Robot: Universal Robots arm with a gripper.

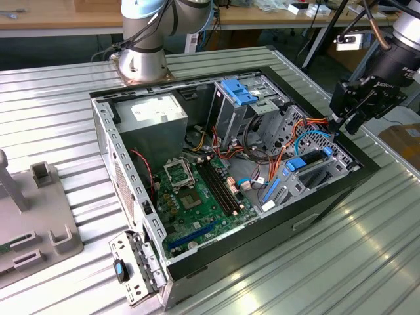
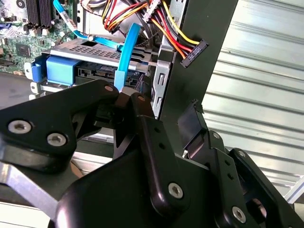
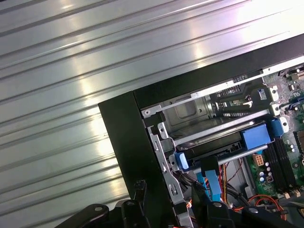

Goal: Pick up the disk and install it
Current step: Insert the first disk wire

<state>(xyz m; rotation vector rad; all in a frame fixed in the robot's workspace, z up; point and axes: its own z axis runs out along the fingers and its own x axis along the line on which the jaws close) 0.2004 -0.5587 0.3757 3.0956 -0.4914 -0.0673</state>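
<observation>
Ribbed silver metal bench carries an open black and grey metal computer case lying on its side, its green motherboard facing up; a workshop with wooden tables lies behind.

At the case corner toward the exterior view's right, the disk, a dark-sided rectangular metal hard drive framed by blue plastic rails, lies in the lower slot of a grey perforated metal drive cage; whether it is fully home I cannot tell.

The black jointed hand hovers just above that corner, near a bundle of red, orange and yellow cables; in the second wrist view its fingers stand spread apart with the black case wall between them, pinching nothing that I can make out; a flat light-blue ribbon cable runs down just beside one finger.

By my judgement the disk is heavy for its size, stiff, smooth-skinned and sensitive to knocks; its underside likely bears electronics; the best hold is across the two long edges at the rails, squarely and near the middle so it does not tip; the plastic rails may flex, so a firm but not crushing grip suits, keeping clear of the connector end and the cables.
</observation>
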